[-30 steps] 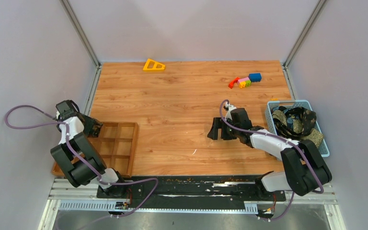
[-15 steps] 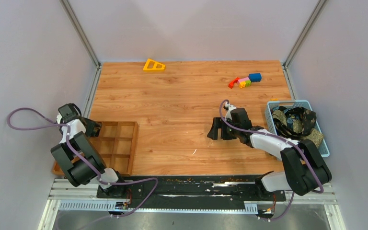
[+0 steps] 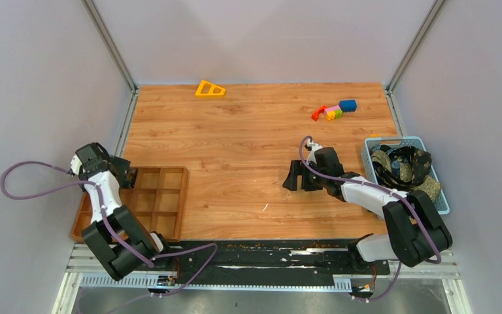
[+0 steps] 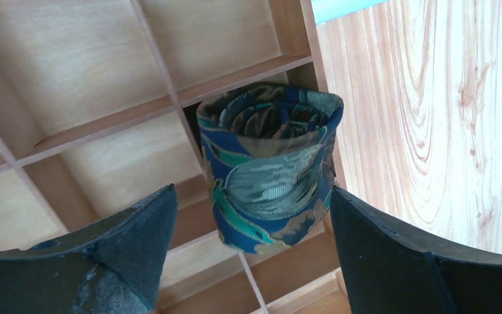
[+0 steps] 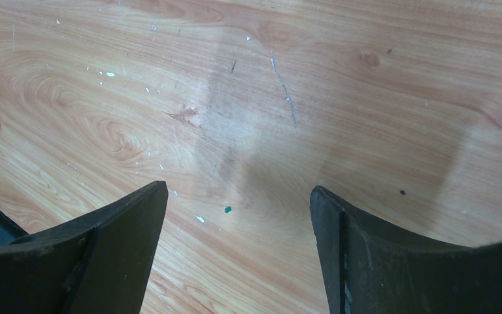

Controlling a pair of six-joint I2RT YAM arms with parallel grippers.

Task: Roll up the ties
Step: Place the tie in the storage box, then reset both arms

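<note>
A rolled tie (image 4: 268, 176), blue with teal and gold pattern, stands on end in a compartment at the edge of the wooden tray (image 4: 91, 72). My left gripper (image 4: 251, 190) is open around it. The right finger is close against the roll and the left finger stands apart from it. From above, the left gripper (image 3: 125, 175) hovers over the tray's (image 3: 184, 203) far left corner and hides the roll. More ties (image 3: 402, 163) lie bundled in a blue basket (image 3: 392, 140) at the right. My right gripper (image 3: 301, 176) (image 5: 238, 190) is open over bare table.
A yellow triangle toy (image 3: 210, 88) lies at the far edge. Small colourful toy blocks (image 3: 333, 110) lie at the far right. Grey walls close in both sides. The tray holds several empty compartments (image 3: 163, 196).
My left gripper has opened and let go of the rolled tie in the tray. The left arm's elbow has dropped toward the near edge. The right arm has not moved.
</note>
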